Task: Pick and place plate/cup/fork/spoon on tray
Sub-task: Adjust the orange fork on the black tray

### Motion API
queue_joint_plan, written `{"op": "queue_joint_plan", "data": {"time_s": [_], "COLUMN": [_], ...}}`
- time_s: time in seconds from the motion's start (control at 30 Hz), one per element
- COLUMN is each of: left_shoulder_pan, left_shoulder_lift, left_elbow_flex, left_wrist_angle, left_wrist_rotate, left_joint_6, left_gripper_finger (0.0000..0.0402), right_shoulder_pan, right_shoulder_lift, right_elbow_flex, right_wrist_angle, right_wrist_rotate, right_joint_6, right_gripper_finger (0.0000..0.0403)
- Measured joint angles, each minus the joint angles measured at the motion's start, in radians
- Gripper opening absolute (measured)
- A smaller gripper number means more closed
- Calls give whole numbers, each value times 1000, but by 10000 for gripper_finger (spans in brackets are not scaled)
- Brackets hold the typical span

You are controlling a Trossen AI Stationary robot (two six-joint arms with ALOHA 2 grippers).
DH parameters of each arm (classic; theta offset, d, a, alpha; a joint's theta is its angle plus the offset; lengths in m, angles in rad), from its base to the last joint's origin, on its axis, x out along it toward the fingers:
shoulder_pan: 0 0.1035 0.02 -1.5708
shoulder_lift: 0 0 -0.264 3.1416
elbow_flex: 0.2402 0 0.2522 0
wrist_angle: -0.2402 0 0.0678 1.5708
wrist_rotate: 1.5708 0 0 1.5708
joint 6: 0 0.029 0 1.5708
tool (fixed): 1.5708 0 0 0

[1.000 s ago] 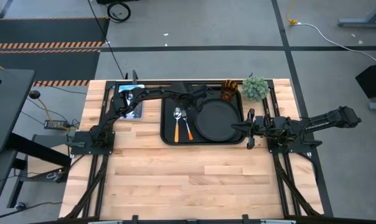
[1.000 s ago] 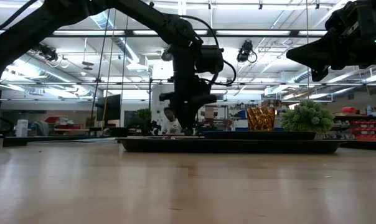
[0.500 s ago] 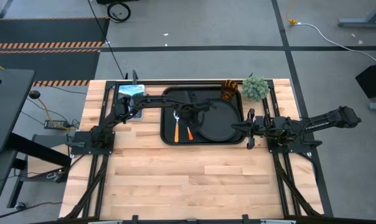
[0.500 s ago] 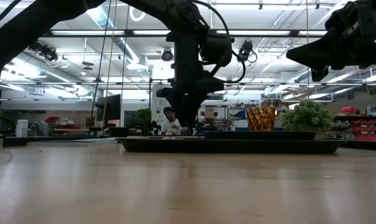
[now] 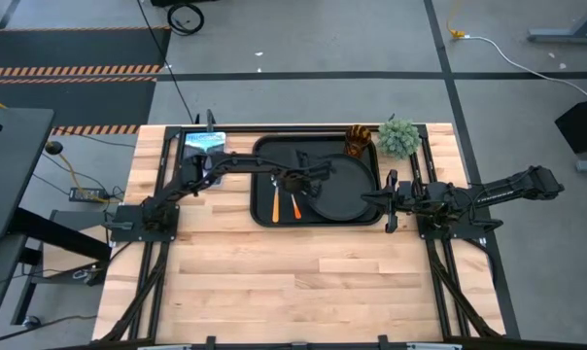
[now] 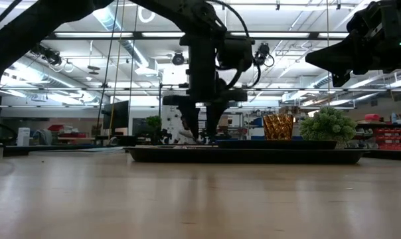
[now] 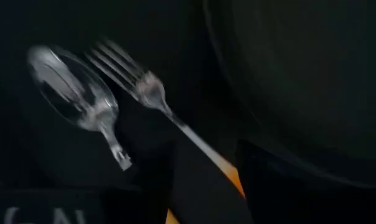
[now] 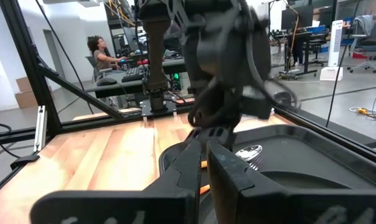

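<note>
High view: plate, cup, fork and spoon all lie on tray. Left end effector spread, empty, above the cutlery; nothing apparently left.

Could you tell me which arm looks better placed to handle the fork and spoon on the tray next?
Probably the left: its gripper hangs open directly over the fork and spoon on the tray. The right gripper waits beside the tray's edge.
</note>
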Motion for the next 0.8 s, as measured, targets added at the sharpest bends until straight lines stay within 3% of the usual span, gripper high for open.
{"op": "queue_joint_plan", "data": {"time_s": [0.27,0.8], "left_shoulder_pan": [-8,20], "left_shoulder_lift": [66,99], "left_elbow_flex": [-2,2], "left_wrist_angle": [-27,-20], "left_wrist_rotate": [44,67], "left_joint_6": [-18,35], "left_gripper_finger": [152,150], "right_shoulder_pan": [0,0], "right_shoulder_lift": [0,0], "right_elbow_flex": [0,0], "right_wrist_angle": [4,6], "right_wrist_rotate": [0,0], "right_joint_6": [0,0], "right_gripper_finger": [34,34]}}
